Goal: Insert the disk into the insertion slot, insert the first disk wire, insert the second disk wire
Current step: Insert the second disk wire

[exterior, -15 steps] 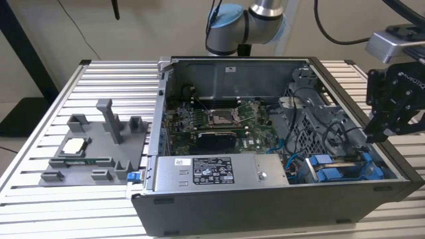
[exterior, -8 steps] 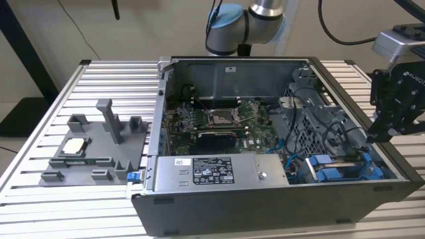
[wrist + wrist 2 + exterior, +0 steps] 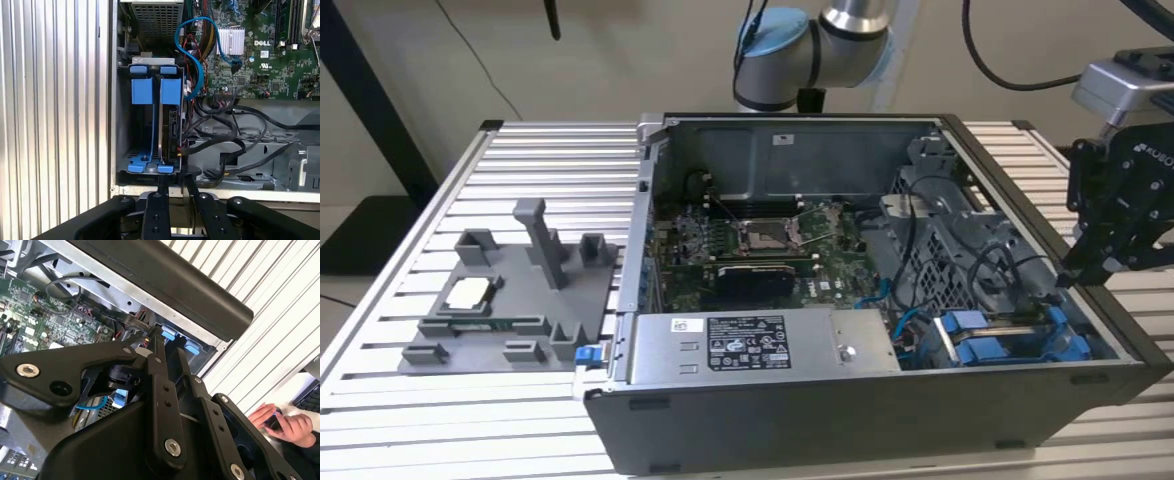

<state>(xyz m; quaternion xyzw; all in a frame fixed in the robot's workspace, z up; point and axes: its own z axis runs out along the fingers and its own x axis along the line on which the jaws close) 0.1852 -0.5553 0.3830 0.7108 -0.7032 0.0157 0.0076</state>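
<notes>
Blue carrier (image 3: 171,92): holds the disk (image 3: 171,127) on edge inside the insertion slot (image 3: 124,120); a second blue frame (image 3: 141,92) stands just beside it in the same bay.
Insertion slot: in the exterior view it sits at 4 o'clock of the open computer case (image 3: 854,420), against the case wall.
Gripper (image 3: 1074,275): hangs at 3 o'clock in the exterior view, above the case wall near the slot; it is slightly parted.
Cables: a light blue cable (image 3: 187,45) loops between the slot and the green motherboard (image 3: 260,45).
Table (image 3: 520,160): slatted metal, with a grey fixture tray (image 3: 507,290) at 9 o'clock.
Hands (image 3: 280,422): a person's, seen in the second wrist view beyond the table.
</notes>
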